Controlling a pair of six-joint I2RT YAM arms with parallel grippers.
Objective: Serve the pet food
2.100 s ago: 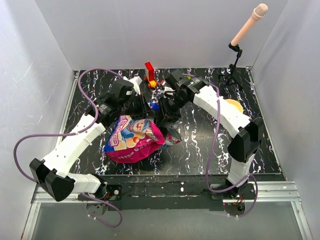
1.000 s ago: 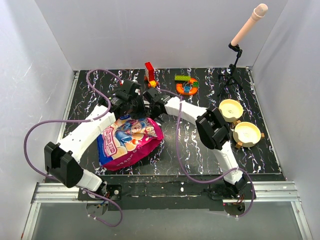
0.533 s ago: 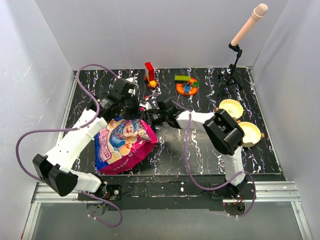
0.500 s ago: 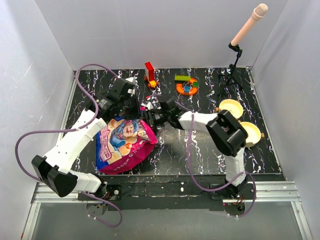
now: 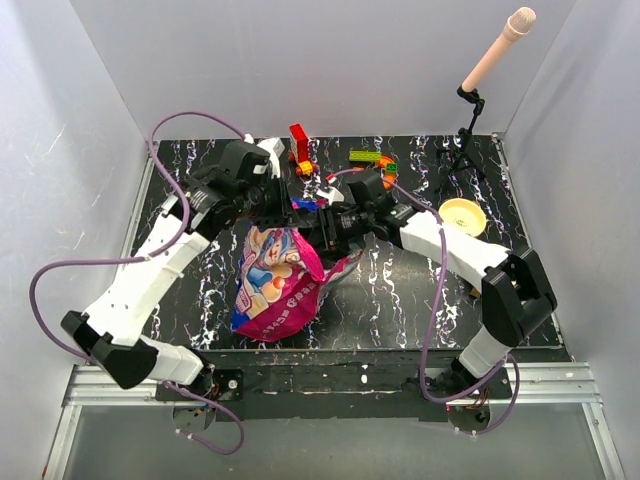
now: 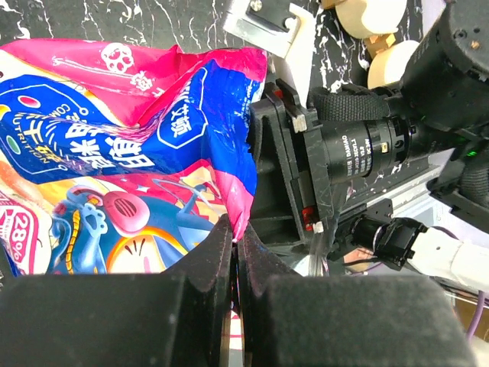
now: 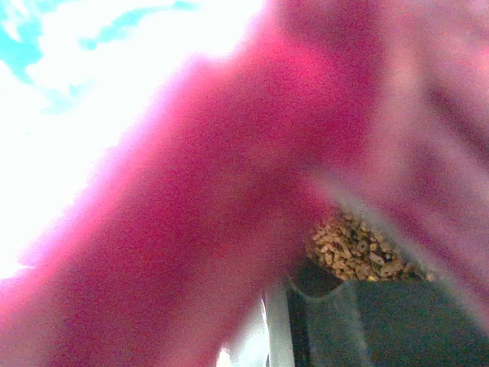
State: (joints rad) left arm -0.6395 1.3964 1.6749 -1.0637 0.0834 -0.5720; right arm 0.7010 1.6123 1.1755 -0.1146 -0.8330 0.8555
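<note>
Left gripper (image 6: 235, 246) clenched on bag (image 5: 272, 290) top edge, bag's long axis 12-to-6; right gripper (image 5: 333, 226) enters bag mouth from 3 o'clock, grip unclear; pet food (image 7: 355, 248) deep inside, right arm nearer

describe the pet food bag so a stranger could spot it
On the black marbled table, look left of centre. The bag is there, top edge pinched in the left tool. It alone is a glossy pink, white and blue pouch, bigger than the toy blocks behind it.
</note>
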